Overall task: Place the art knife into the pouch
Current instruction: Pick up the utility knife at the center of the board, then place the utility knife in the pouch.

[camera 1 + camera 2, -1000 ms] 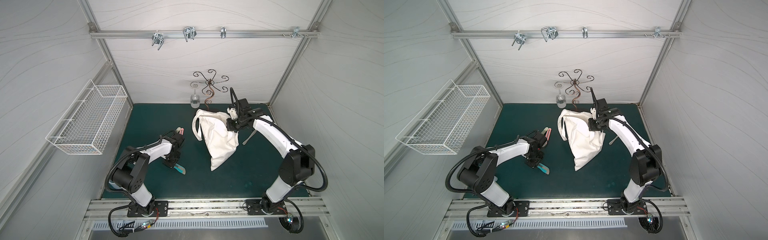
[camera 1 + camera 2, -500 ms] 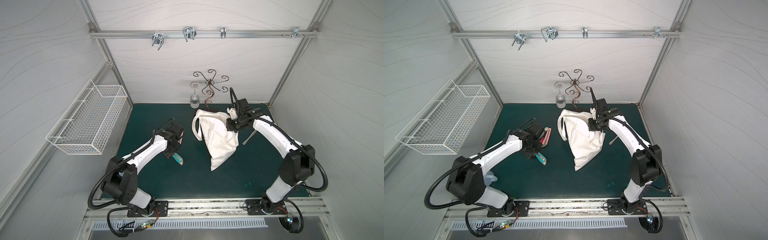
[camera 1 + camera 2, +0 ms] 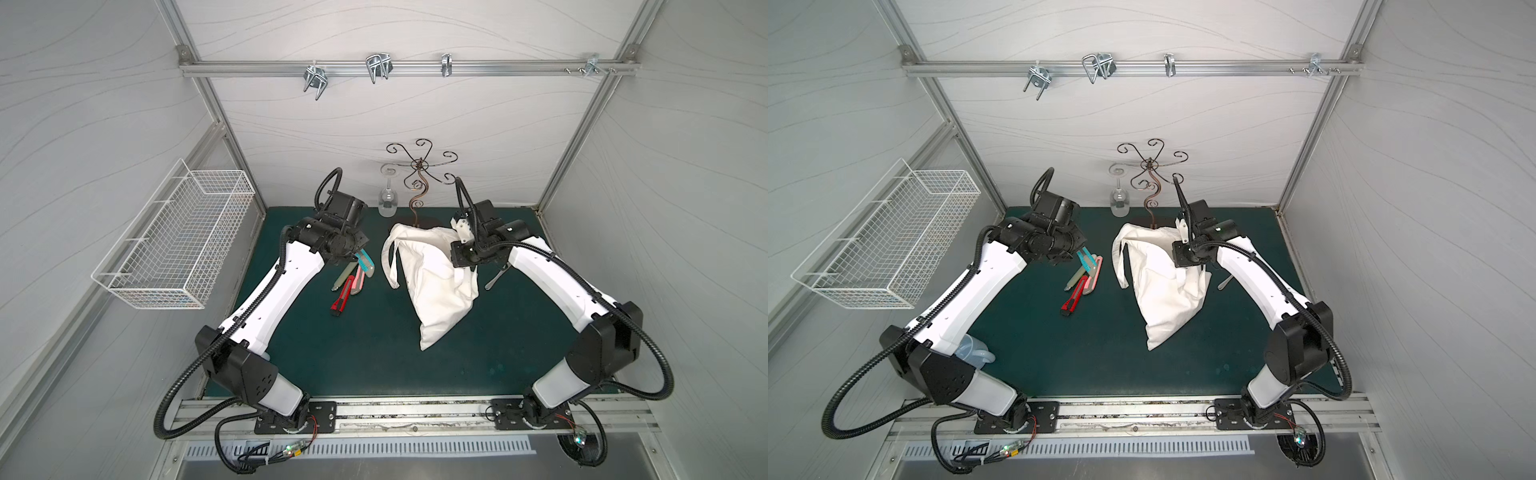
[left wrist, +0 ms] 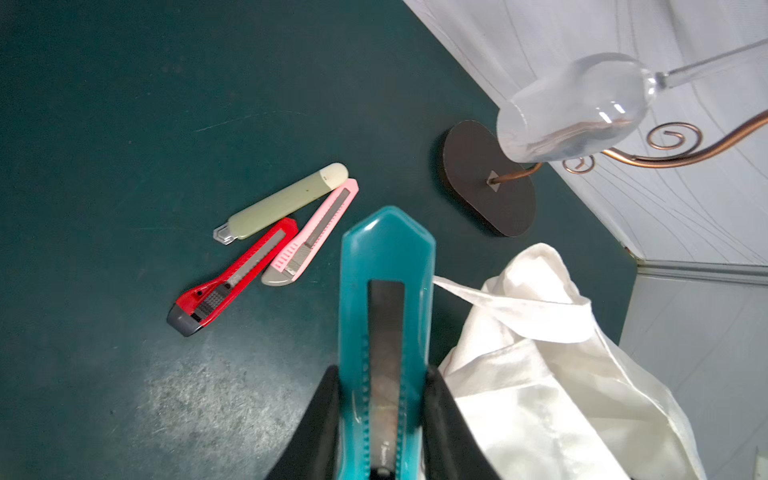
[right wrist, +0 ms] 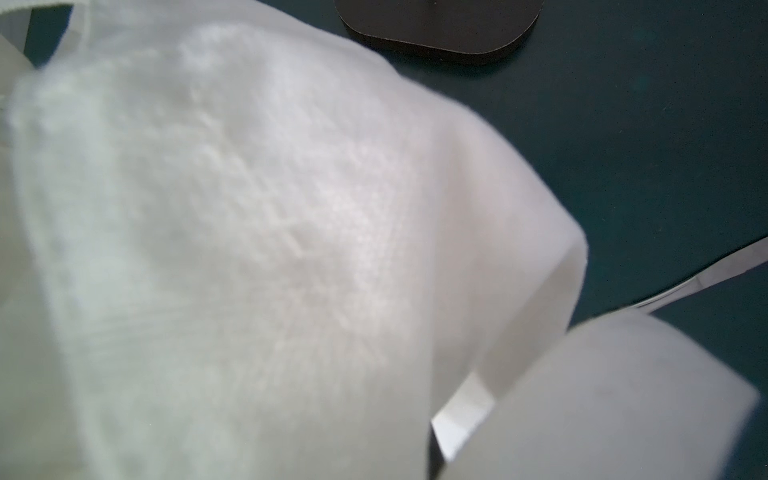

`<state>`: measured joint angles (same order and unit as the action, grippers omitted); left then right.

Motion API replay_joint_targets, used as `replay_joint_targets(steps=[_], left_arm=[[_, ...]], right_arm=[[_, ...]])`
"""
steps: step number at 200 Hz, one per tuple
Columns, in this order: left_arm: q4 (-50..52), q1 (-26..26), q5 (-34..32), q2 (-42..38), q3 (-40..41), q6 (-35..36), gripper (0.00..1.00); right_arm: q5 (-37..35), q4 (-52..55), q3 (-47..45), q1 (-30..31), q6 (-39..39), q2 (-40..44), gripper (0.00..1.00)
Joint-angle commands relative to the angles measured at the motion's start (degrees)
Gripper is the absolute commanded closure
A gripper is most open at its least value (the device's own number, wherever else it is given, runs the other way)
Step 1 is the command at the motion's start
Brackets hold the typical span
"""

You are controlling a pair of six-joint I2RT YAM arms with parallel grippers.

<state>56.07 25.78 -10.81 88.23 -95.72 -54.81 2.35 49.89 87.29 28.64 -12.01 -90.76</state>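
**Knife lifted, not yet in the pouch**

Done so far, by judgement: the pick-up. Teal art knife [image 4: 386, 257] clamped between the fingers [image 4: 324, 424] of the left gripper [image 4: 384, 415], which is closed only part way, on the knife's two long sides. Held in the air above the green table [image 3: 374, 353], toward its rear edge, just beside the pouch [image 3: 440, 282]. Three others left lying below: olive cutter [image 4: 282, 203], pink cutter [image 4: 316, 232], red cutter [image 4: 237, 278].

Right gripper [image 3: 465, 264] closed fully, apparently pinching the pouch's rim and holding it raised. The pinch itself not visible behind blurred cloth in the right wrist view.

Left to do: carry the knife across to the mouth, beside the copper stand base [image 4: 486, 178], insert, release. How wide the mouth gapes: cannot tell.
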Motion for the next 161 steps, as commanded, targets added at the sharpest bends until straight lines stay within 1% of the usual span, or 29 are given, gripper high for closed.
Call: replay_joint_targets(steps=[1, 37, 42, 70, 102, 123, 161], left_arm=[[0.0, 1.0, 2.2, 2.0, -5.0, 4.7, 0.79], [-1.3, 2.2, 4.3, 3.3, -9.7, 7.4, 0.79], [-1.1, 2.3, 4.5, 3.6, -11.9, 7.6, 0.79], [-1.8, 3.8, 5.8, 5.1, -16.6, 9.9, 0.79], [-5.8, 6.1, 7.7, 6.9, -20.1, 15.1, 0.79], [-9.0, 7.9, 8.5, 8.4, -21.8, 19.7, 0.78], [-15.9, 8.7, 11.0, 10.3, -21.3, 23.9, 0.78]], right_arm=[[0.0, 2.9, 1.5, 0.6, 0.8, 3.0, 1.00], [-0.2, 3.8, 3.0, 1.9, 0.9, 3.4, 1.00], [-0.3, 3.9, 3.0, 2.1, 0.8, 3.4, 1.00], [0.0, 3.8, 3.0, 3.1, 0.9, 3.0, 1.00], [0.2, 3.7, 3.3, 4.0, 0.8, 2.9, 1.00], [0.4, 4.0, 3.6, 4.4, 0.8, 3.0, 1.00], [0.6, 4.3, 4.1, 5.1, 1.0, 3.1, 1.00]])
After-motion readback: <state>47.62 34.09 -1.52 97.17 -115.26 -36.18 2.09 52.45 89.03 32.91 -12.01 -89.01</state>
